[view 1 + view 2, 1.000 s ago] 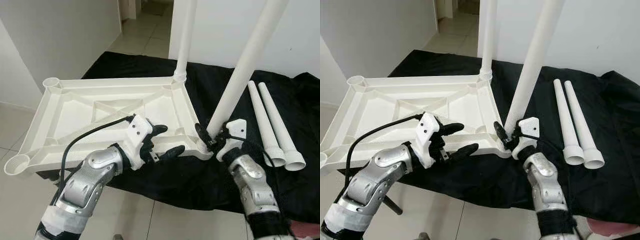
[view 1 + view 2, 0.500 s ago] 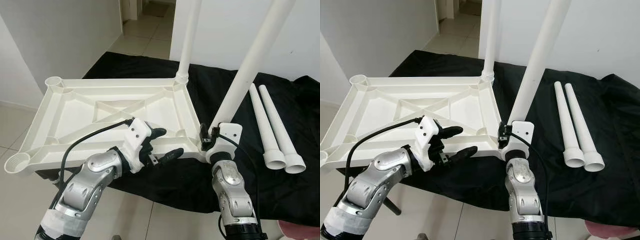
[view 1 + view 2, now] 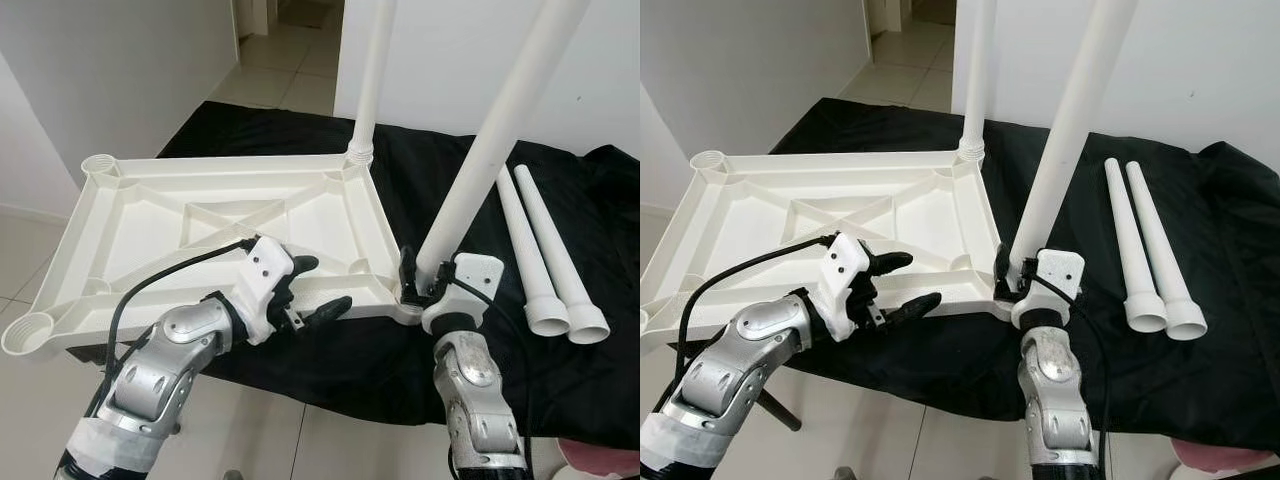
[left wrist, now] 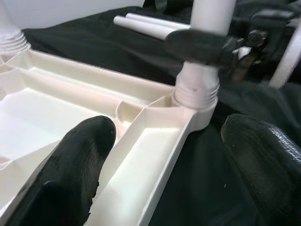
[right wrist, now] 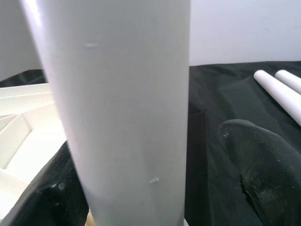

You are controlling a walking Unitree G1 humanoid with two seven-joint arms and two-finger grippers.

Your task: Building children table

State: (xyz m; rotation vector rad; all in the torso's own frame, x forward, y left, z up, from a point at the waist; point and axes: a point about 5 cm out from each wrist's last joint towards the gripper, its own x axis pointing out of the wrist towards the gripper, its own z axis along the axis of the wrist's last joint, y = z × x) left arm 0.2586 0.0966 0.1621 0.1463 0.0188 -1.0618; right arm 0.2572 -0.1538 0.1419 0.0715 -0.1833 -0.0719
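Upturned white tabletop (image 3: pixel 200 215) lying on black cloth (image 3: pixel 560 390), near edge overhanging. Left gripper (image 3: pixel 305 290) with fingers (image 4: pixel 75 174) spread, straddling the near rim. Right gripper (image 3: pixel 415 275) with fingers open around upright leg (image 3: pixel 480 160) at near-right corner socket. Another leg (image 3: pixel 372 70) upright at far corner. Two spare legs (image 3: pixel 545 255) side by side farther right.

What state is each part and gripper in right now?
Tabletop: upside down on the black cloth, underside ribs up.
Far leg: standing upright in its corner socket.
Near leg: seated in the near corner socket, upright.
Two spare legs: lying side by side on the cloth, unattached.
Right gripper: around the near leg's base.
Left gripper: open, fingers straddling the tabletop's near rim.
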